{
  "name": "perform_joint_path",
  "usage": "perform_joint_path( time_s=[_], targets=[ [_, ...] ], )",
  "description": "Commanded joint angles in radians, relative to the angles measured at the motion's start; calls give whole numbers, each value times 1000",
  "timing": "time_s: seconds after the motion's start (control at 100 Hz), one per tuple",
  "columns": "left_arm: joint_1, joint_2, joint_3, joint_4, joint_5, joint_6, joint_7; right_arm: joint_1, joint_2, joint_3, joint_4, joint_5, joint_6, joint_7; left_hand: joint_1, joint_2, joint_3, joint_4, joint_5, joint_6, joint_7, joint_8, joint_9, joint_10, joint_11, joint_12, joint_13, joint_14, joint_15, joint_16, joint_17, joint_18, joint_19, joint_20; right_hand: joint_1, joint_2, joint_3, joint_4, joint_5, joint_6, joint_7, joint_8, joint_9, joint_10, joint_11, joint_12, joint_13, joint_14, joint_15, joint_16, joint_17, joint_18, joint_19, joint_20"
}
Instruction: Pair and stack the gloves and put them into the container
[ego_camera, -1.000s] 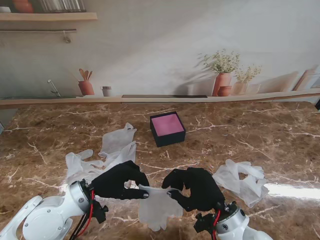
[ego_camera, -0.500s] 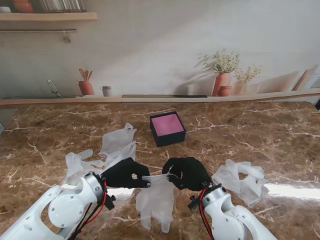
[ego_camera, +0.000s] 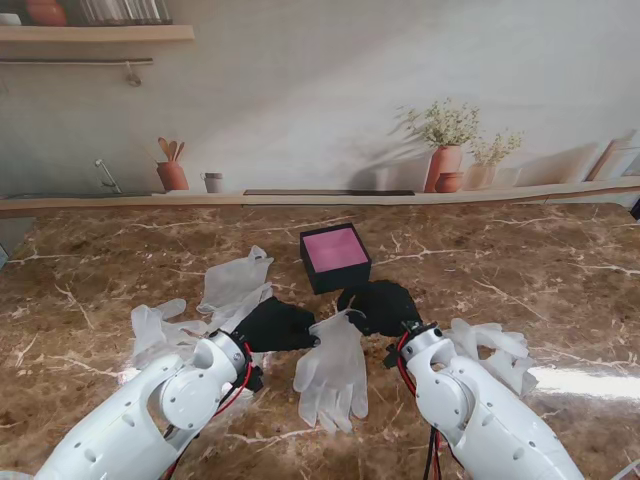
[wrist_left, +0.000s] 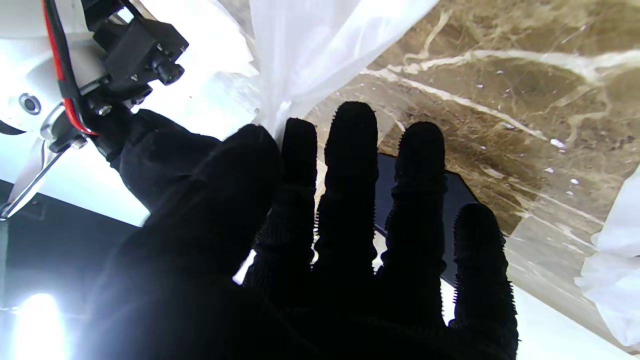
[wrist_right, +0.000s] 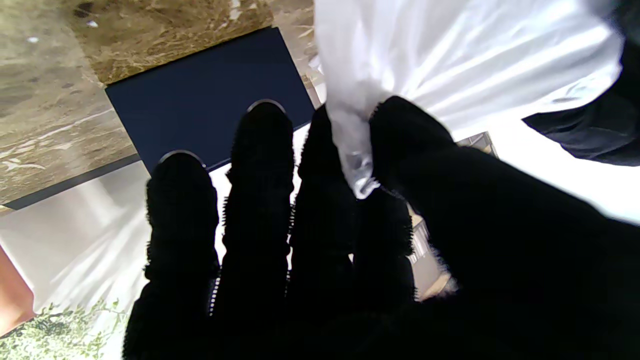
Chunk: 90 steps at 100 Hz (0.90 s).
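Note:
Both black-gloved hands pinch the cuff of one white glove (ego_camera: 333, 368), which hangs between them with its fingers pointing toward me. My left hand (ego_camera: 274, 326) grips the cuff's left corner, and thumb and forefinger close on the white glove (wrist_left: 305, 60) in the left wrist view. My right hand (ego_camera: 381, 306) holds the right corner; the right wrist view shows the white glove (wrist_right: 450, 65) nipped between thumb and finger. The dark container (ego_camera: 335, 257) with its pink floor stands just beyond the hands, seen as the container (wrist_right: 205, 105) close ahead.
A loose pile of white gloves (ego_camera: 215, 300) lies on the marble left of my left hand. Another crumpled pair of gloves (ego_camera: 490, 360) rests to the right of my right arm. A shelf with pots (ego_camera: 445, 165) runs along the wall behind the table.
Both hands have carried the held glove away from me, toward the container. The glove now hangs longer, its fingers trailing on the table.

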<state>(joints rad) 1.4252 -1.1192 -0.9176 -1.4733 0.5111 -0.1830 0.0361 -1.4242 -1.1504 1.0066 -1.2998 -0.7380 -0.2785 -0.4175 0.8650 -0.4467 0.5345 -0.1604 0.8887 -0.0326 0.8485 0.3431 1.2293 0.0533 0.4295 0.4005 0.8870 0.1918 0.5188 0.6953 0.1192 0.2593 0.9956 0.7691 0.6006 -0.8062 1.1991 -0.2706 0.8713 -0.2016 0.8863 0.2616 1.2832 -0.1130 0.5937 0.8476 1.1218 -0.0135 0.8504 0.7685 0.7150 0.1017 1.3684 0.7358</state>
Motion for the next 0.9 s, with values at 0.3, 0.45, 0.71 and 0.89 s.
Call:
perform_joint_path(
  time_s=[0.3, 0.45, 0.71, 0.89],
  targets=[
    [-46, -27, 66, 94, 69, 97, 94, 73, -4, -85, 102, -14, 45, 7, -16, 8, 32, -13, 12, -19, 33, -30, 26, -4, 12, -21, -8, -1, 44, 4, 0, -8, 52, 26, -11, 19, 22, -9, -33, -26, -3, 1, -3, -36, 25, 18, -20, -28, 20, 4, -9, -11, -7, -16],
    [-58, -44, 94, 130, 123, 162, 193, 100, -11, -129, 152, -32, 95, -40, -35, 11, 15, -13, -16, -6, -19, -99, -48, 3, -27, -46, -82, -3, -4, -22, -24, -13, 37, 10, -28, 15, -1, 0, -53, -18, -38, 16, -39, -35, -10, -15, -49, -33, -27, -30, -33, -18, -33, -22],
    [-52, -58, 98, 134, 134, 243, 241, 98, -11, -150, 164, -65, 201, -72, -156, 72, 75, 11, -135, 76, -343, -71, -316, 36, -60, -93, -275, 3, -98, -94, -84, -45, -25, -67, -134, 28, -79, 34, -60, 53, -359, 224, -185, -13, -82, -107, -160, -24, -137, -109, -127, -28, -104, -28],
    [-33, -57, 80, 120, 144, 273, 253, 64, -13, -118, 127, -61, 264, -73, -201, 137, 101, 62, -221, 103, -469, -90, -492, 33, -75, -109, -390, 0, -146, -133, -134, -98, -107, -134, -274, 153, -155, 161, -181, 114, -475, 289, -443, 32, -158, -302, -321, -11, -251, -173, -266, -41, -227, -55]
  ],
)
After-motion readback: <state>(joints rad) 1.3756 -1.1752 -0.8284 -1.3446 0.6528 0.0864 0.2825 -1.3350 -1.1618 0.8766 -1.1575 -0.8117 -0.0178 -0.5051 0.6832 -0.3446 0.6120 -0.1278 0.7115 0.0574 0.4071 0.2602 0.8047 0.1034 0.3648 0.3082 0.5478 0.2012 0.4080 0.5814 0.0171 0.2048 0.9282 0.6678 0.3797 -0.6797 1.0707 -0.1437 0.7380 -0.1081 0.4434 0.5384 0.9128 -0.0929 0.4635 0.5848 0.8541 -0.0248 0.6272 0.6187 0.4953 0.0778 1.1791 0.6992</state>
